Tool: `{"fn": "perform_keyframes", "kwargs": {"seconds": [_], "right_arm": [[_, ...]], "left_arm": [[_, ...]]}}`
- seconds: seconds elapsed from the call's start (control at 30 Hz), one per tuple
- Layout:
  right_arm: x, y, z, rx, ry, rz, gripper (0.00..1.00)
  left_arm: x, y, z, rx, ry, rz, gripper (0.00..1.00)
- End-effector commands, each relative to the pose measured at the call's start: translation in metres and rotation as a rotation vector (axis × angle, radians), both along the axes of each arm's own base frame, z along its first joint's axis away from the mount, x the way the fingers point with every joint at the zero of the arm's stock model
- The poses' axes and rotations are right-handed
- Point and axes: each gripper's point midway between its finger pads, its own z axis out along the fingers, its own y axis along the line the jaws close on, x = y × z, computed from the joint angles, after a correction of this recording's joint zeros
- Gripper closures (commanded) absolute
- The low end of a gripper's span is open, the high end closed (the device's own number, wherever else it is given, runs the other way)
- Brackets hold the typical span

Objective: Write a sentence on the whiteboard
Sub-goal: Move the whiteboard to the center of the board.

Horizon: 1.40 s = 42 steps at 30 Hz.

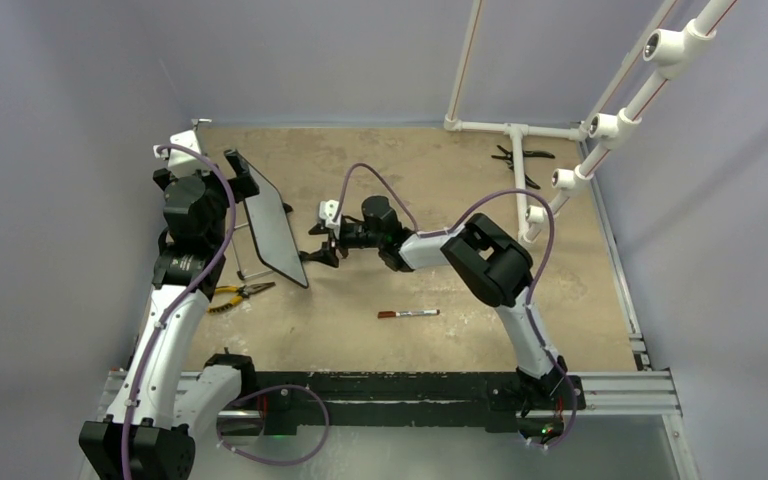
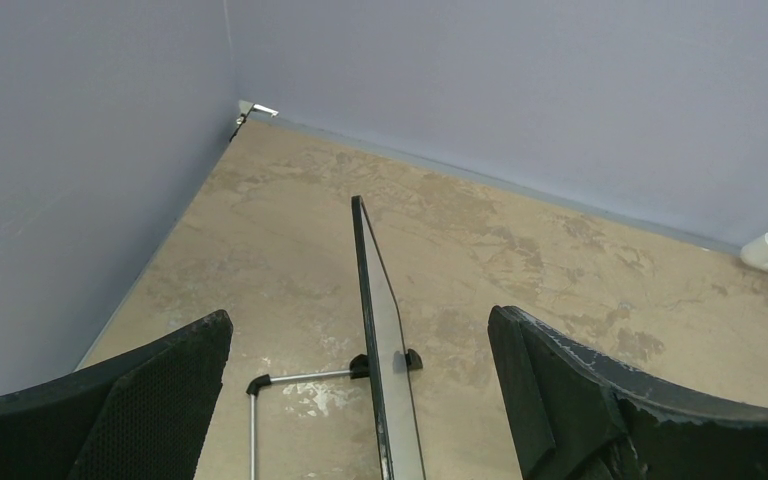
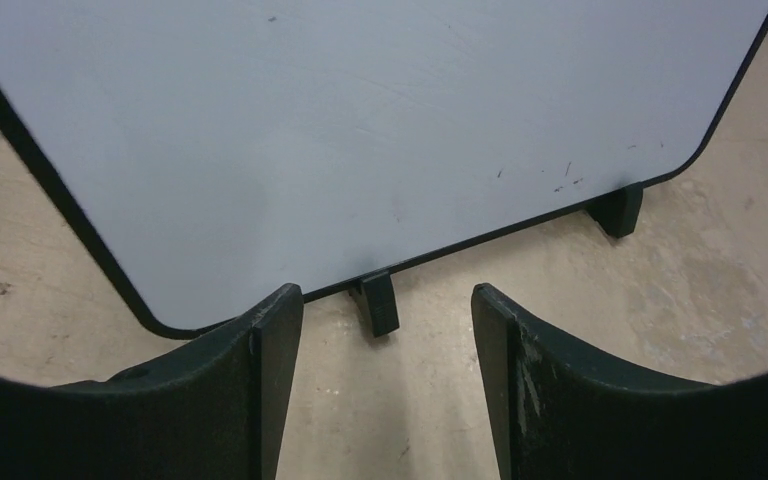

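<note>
Top external | right arm (image 1: pixel 480 262) extended left | fingers (image 1: pixel 320 252) apart, facing whiteboard (image 1: pixel 272 228)

We see the whiteboard (image 1: pixel 273 228) standing on edge near the desk's left edge, walling off that strip. Its top rim runs between the wide-spread fingers of the left claw (image 2: pixel 360 312), with a gap on either side. The right claw (image 3: pixel 382 290), jaws apart, faces the board's lower edge closely. A marker (image 1: pixel 408 313) and pliers (image 1: pixel 240 294) lie toward the near edge, and white pipes (image 1: pixel 520 175) block the far right corner. Bare desk stretches between board and pipes.
</note>
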Motion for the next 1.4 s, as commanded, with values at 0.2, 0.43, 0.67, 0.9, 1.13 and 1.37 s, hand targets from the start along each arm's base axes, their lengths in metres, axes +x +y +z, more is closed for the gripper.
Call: {"fn": "perform_keyframes", "kwargs": {"seconds": [0.2,0.43,0.67,0.9,1.13,1.37], "right_arm": [[0.009,0.023,-0.019,-0.03,-0.026,0.064,0.35],[0.01,0.03,-0.026,-0.041,-0.003,0.083,0.37],[0.005,0.036,-0.035,-0.067,0.033,0.107,0.37],[-0.003,0.041,-0.042,-0.076,0.046,0.127,0.4],[-0.019,0.045,-0.047,-0.083,0.058,0.163,0.49],[-0.042,0.05,-0.049,-0.086,0.06,0.188,0.51]], "left_arm": [[0.0,0.001,0.01,0.001,-0.046,0.0,0.01],[0.0,0.001,0.009,0.0,-0.046,-0.003,0.01],[0.0,0.0,0.008,-0.001,-0.043,-0.004,0.01],[0.001,0.0,0.008,-0.001,-0.045,-0.004,0.01],[0.002,0.0,0.006,-0.001,-0.04,-0.004,0.01],[0.003,0.0,0.004,-0.001,-0.035,-0.004,0.01]]}}
